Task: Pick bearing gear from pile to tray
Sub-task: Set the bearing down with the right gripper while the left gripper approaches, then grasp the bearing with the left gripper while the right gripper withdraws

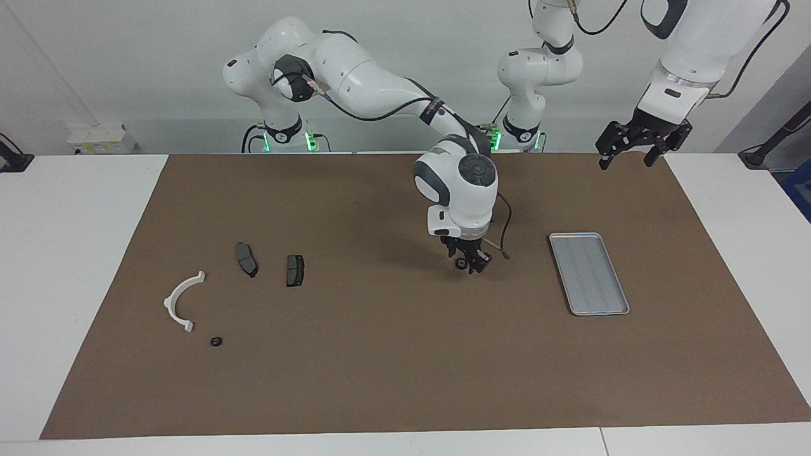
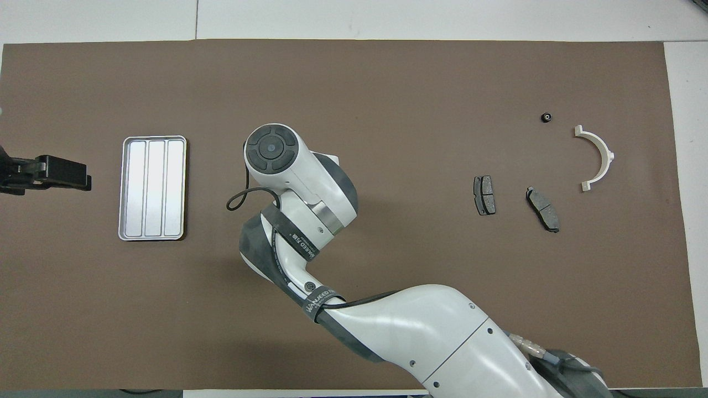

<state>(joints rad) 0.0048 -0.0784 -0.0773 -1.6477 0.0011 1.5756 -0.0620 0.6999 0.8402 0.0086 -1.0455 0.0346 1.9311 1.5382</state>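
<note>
A small black bearing gear (image 1: 216, 341) (image 2: 546, 117) lies in the pile toward the right arm's end of the table. Beside it are a white curved arc (image 1: 182, 301) (image 2: 597, 157) and two dark grey pads (image 1: 246, 259) (image 1: 294, 270). The silver tray (image 1: 589, 273) (image 2: 153, 188) lies empty toward the left arm's end. My right gripper (image 1: 470, 262) hangs low over the bare mat between pile and tray. A small dark round shape shows at its tip; I cannot tell whether it is a held part. In the overhead view the wrist hides it. My left gripper (image 1: 627, 158) (image 2: 66, 172) waits open above the mat's edge.
A brown mat (image 1: 380, 380) covers most of the white table. A cable (image 2: 240, 199) loops out from the right wrist. The right arm's forearm spans the mat's near part in the overhead view.
</note>
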